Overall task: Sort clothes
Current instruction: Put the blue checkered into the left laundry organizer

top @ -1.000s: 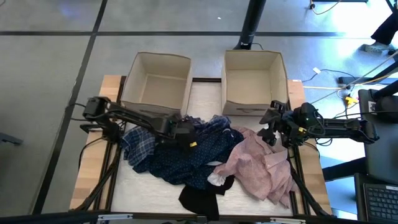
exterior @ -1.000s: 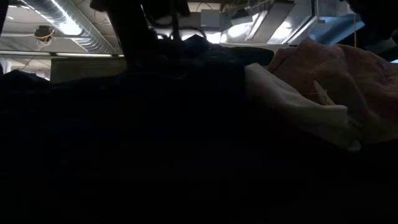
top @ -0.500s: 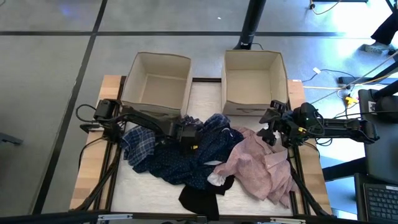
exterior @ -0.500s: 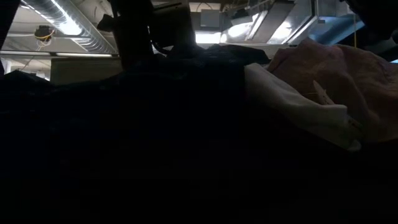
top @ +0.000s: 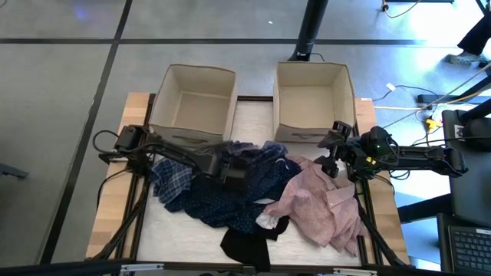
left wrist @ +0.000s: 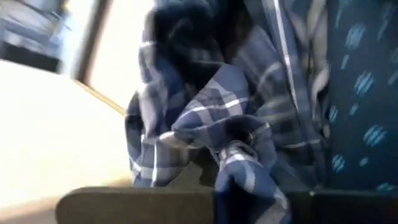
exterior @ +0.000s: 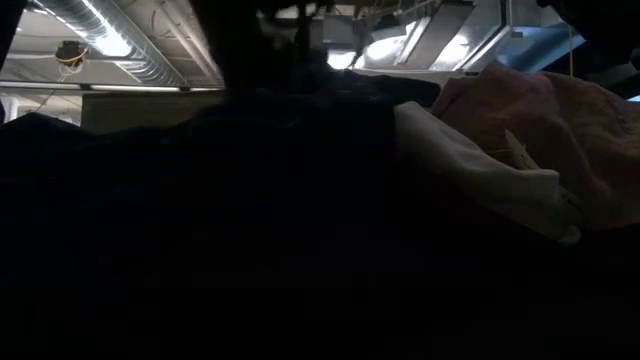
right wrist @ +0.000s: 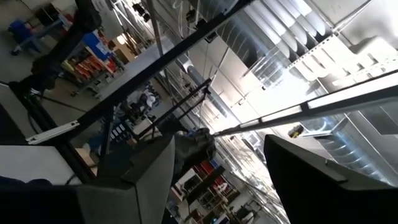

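The clothes lie in a heap on the table. It holds a blue-white plaid shirt (top: 173, 181), a navy dotted one (top: 222, 205), a pale pink shirt (top: 322, 203), a black one (top: 244, 247) and a small white piece (top: 266, 221). My left gripper (top: 232, 165) reaches in from the table's left to the middle of the heap. It is shut on plaid cloth (left wrist: 205, 118). My right gripper (top: 330, 157) stands open at the pink shirt's far right edge, tipped up toward the ceiling, with nothing between its fingers (right wrist: 140, 171). My left gripper pinches a bunched fold of the plaid shirt (left wrist: 241, 163) between its two fingers. It comes in slanting down from the table's left. The cloth lies slack on the heap, with the navy dotted fabric (left wrist: 360, 93) right beside it.
Two beige fabric boxes stand open side by side at the table's far edge, the left one (top: 165, 100) and the right one (top: 281, 103). In the low view the dark clothes (exterior: 200, 230) fill the foreground, with the pink shirt (exterior: 545, 115) at the right.
My left gripper has risen a little at the heap's middle, shifted slightly toward the table's right edge, and shut on the plaid cloth. The cloth beside it has bunched up.
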